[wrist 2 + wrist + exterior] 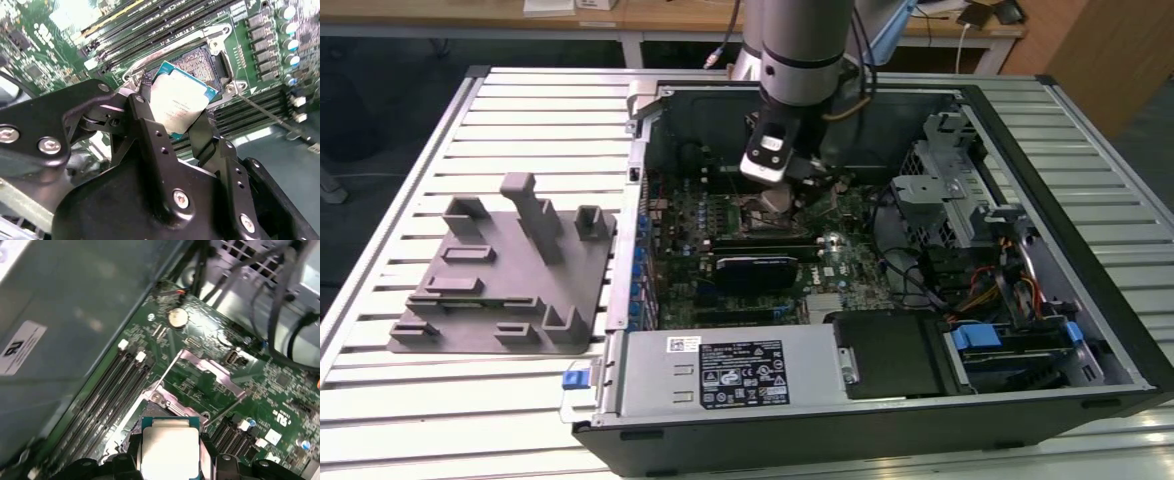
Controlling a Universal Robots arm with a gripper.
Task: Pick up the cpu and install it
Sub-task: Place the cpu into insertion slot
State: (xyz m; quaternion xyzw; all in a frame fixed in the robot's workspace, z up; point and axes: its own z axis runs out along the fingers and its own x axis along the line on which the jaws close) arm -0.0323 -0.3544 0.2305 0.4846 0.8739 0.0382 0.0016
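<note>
Pickup: done; I saw the gripper point(173, 111) jaws clamped on the cpu point(182, 95).
Install: unfinished; I held it tilted over the open socket point(198, 60).

Silver-grey robot arm point(798, 50) hangs in the open black computer case point(854, 445), gripper point(777, 198) low over the green motherboard point(851, 258); grey plastic fixture block point(507, 275) sits at the exterior view's left

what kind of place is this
Probably a robotics lab or test bench: a robot arm's gripper holds the cpu inside an open computer case on a slatted metal table, with a grey fixture block beside it.
</note>
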